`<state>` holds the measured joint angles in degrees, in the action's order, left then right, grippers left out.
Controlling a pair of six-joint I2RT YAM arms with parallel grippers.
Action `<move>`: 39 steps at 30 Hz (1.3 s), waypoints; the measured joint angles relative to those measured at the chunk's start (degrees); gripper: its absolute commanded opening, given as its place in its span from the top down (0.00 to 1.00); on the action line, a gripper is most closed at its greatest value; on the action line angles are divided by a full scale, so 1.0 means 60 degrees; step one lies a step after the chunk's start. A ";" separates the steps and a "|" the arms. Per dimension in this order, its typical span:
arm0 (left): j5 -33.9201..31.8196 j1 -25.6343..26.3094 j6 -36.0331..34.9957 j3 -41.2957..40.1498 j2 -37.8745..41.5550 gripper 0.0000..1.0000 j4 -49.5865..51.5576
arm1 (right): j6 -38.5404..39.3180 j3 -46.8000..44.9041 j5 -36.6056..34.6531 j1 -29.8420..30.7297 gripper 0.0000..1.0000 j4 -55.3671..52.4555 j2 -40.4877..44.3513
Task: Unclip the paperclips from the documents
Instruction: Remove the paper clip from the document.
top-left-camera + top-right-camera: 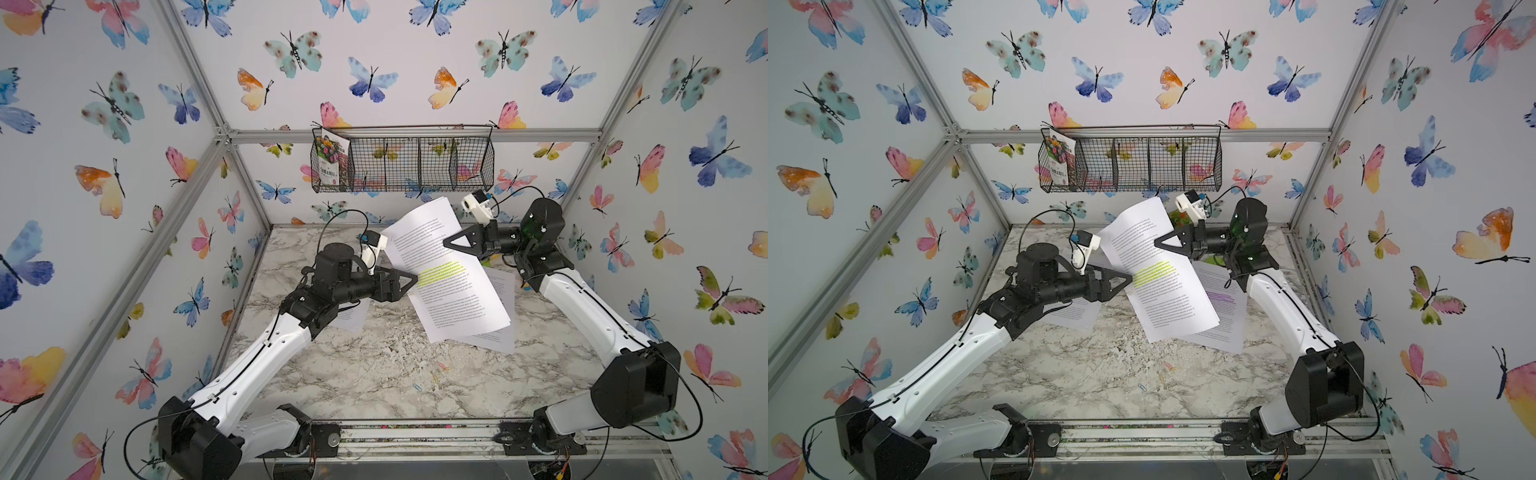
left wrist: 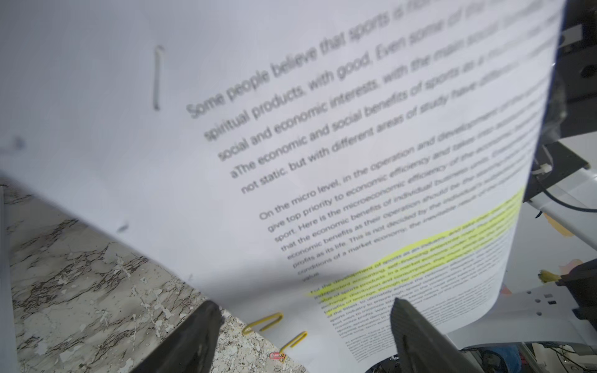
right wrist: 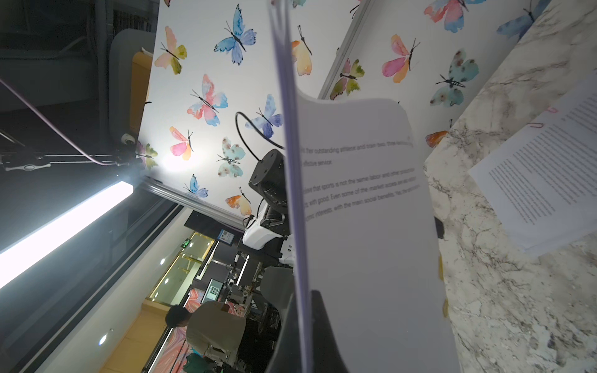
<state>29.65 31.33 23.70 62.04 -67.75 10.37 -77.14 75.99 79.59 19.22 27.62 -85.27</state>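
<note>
My right gripper (image 1: 446, 243) (image 3: 303, 297) is shut on the far edge of the yellow-highlighted document (image 1: 449, 266) (image 1: 1158, 270), holding it tilted above the table. Two yellow paperclips (image 2: 263, 323) (image 2: 294, 343) sit on the sheet's near-left edge. My left gripper (image 1: 415, 279) (image 2: 305, 303) is open right at that edge, its fingers on either side of the clips without touching them. A purple-highlighted document (image 1: 1221, 307) lies flat beneath. Another document (image 1: 351, 316) lies under my left arm, with pink paperclips (image 3: 536, 125) on its edge.
Loose clips lie on the marble table (image 1: 374, 374): a blue one (image 1: 417, 388), a red one (image 1: 441, 365) and a pink one (image 2: 277, 356). A wire basket (image 1: 403, 160) on the back wall holds a flower seed packet (image 1: 332, 160).
</note>
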 measured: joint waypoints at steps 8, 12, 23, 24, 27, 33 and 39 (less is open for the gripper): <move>0.0062 -0.0470 -0.0168 -0.0772 0.0554 0.16 0.0182 | -0.1399 0.0331 0.0000 0.0390 0.98 0.1472 0.0000; 0.0565 -0.0474 -0.0095 -0.0801 0.0790 0.16 -0.0047 | -0.1687 0.0339 -0.0007 0.0535 0.98 0.1727 -0.0004; 0.3082 -0.0503 0.0270 0.0084 0.0692 0.81 -0.0583 | -0.3158 0.0339 -0.0047 0.0681 0.98 0.3818 -0.0291; 0.3118 -0.0543 0.0284 0.0033 0.0699 0.89 -0.0583 | -0.3209 0.0335 -0.0044 0.0678 0.98 0.3876 -0.0295; 0.3231 -0.0794 0.0408 -0.0244 0.0805 0.89 -0.0608 | -0.3249 0.0317 -0.0036 0.0678 0.98 0.3993 -0.0310; 0.3249 -0.1188 0.0568 -0.0437 0.1078 0.87 -0.0390 | -0.3206 0.0120 -0.0047 0.0681 0.98 0.4022 -0.0310; 0.3249 -0.1537 0.0594 -0.0495 0.1264 0.88 -0.0113 | -0.3166 -0.0062 -0.0113 0.0681 0.98 0.4022 -0.0310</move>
<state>49.15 22.11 27.27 59.07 -60.16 9.69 -96.14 75.61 78.91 23.31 51.75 -87.13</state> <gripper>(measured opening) 0.131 0.048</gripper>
